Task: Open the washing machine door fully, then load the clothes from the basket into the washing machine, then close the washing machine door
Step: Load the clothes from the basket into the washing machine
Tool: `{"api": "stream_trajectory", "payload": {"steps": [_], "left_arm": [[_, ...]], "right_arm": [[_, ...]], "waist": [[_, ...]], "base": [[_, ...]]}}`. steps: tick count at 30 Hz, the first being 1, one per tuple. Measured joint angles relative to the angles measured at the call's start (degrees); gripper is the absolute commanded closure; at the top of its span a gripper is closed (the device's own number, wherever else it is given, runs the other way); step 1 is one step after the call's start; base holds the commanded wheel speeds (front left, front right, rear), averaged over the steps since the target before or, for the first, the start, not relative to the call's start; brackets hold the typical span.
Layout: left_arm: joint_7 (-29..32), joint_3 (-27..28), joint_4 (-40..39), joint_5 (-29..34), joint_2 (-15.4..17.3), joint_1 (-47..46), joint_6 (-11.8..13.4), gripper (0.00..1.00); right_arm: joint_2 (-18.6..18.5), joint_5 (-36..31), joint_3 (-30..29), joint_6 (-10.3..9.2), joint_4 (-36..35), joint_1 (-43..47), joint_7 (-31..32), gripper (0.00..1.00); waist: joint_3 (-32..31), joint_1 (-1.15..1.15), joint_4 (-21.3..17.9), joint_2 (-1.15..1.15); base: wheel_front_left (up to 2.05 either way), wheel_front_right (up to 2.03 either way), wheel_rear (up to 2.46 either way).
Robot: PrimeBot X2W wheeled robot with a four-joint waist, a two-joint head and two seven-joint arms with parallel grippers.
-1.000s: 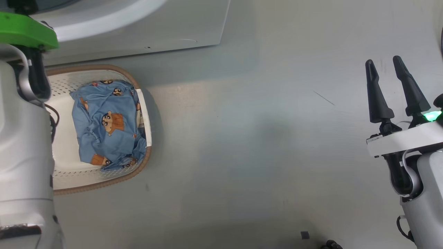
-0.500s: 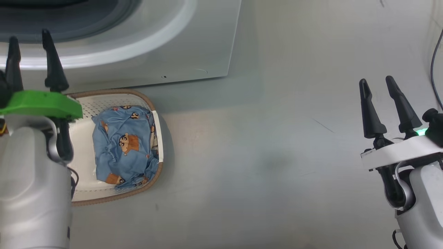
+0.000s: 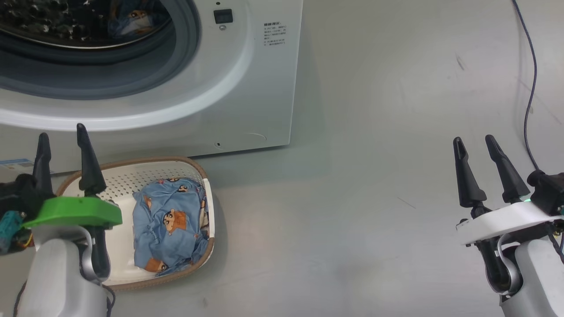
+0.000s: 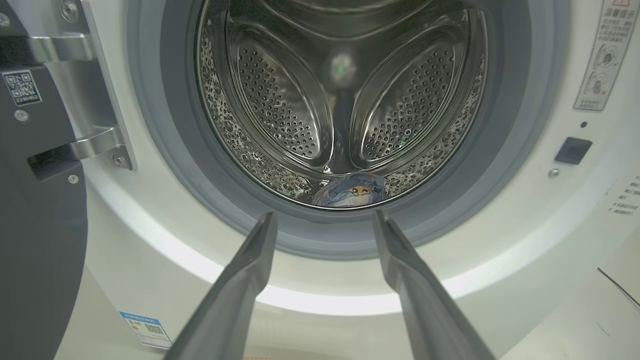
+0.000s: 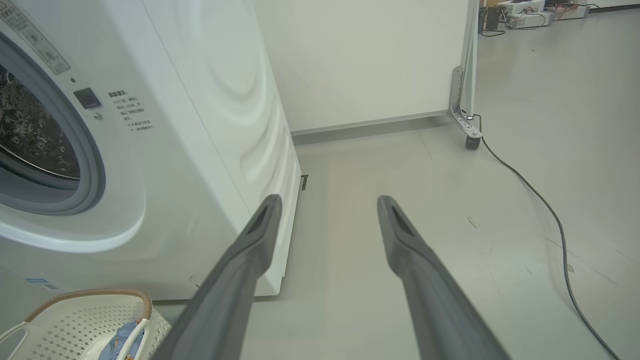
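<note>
Mostly, blue printed clothes (image 3: 169, 224) lay bunched in basket (image 3: 145, 175), set on floor (image 3: 352, 211) just beside washing machine (image 3: 255, 97), likely for short transfer. One garment (image 4: 350, 189) sat at drum (image 4: 280, 100) bottom. Washing machine door (image 4: 35, 240) stood swung aside on hinge (image 4: 95, 145), opening unobstructed. Left gripper (image 3: 61, 130) hung near basket, fingers apart, empty, aimed at drum. Right gripper (image 3: 473, 138) idled well apart, fingers spread, empty.
</note>
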Motion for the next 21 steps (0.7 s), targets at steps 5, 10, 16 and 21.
{"api": "stream_trajectory", "payload": {"steps": [5, 10, 16, 21], "left_arm": [[0.0, 0.01, -2.78, 1.18, -0.08, 5.2, 0.0, 0.0], [0.01, 0.09, -5.81, 3.02, -0.05, 10.21, 0.0, 0.0], [0.01, 0.59, -9.59, 4.31, 0.0, 16.66, 0.0, 0.0], [0.03, 0.6, -11.16, 4.97, -0.09, 22.11, 0.0, 0.0]], "right_arm": [[0.97, -0.54, -0.14, 0.0, 0.49, 1.71, 0.0, 0.0], [1.6, -1.01, -0.08, 0.0, 0.78, 3.21, 0.01, 0.0], [2.53, -1.69, -0.11, 0.0, 0.86, 4.65, 0.01, 0.0], [2.87, -2.1, -0.58, 0.0, 0.98, 6.33, 0.01, 0.0]], "waist": [[-3.21, 0.0, 0.12, 0.0], [-6.12, 0.0, 0.2, 0.0], [-9.24, 0.0, 0.0, 0.0], [-11.51, 0.0, -0.37, 0.0]], "base": [[0.0, 0.0, 0.0], [0.0, 0.0, 0.0], [0.0, 0.0, 0.0], [0.0, 0.0, 0.0]]}}
